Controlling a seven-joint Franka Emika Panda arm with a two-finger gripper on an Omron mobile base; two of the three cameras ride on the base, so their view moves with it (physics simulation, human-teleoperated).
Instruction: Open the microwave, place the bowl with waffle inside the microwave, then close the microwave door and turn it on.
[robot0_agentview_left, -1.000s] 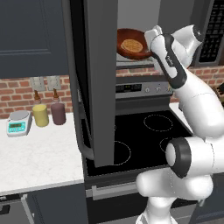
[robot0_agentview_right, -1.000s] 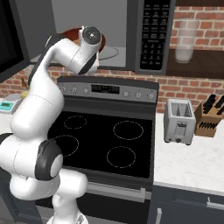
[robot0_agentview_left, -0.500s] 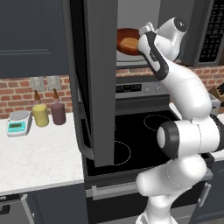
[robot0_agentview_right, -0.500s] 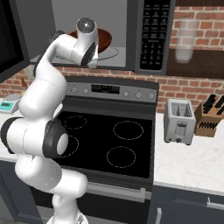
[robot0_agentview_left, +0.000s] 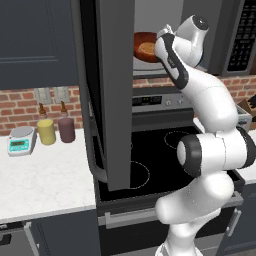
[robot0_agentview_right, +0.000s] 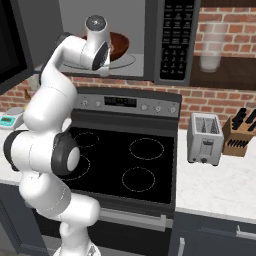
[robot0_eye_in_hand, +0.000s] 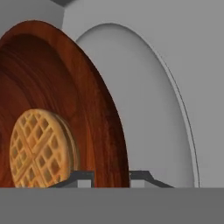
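My gripper (robot0_eye_in_hand: 105, 175) pinches the rim of the bowl (robot0_eye_in_hand: 65, 100) inside the microwave (robot0_agentview_right: 150, 40), above its turntable (robot0_eye_in_hand: 144, 100); releasing tilted, I risk spilling the waffle (robot0_eye_in_hand: 41, 148).

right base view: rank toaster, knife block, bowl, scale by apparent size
1. toaster, clearly largest.
2. knife block and bowl: look alike, and the arm hides part of the bowl, so no ranking between them.
3. scale, smallest, cut by the frame's left edge and farther off.
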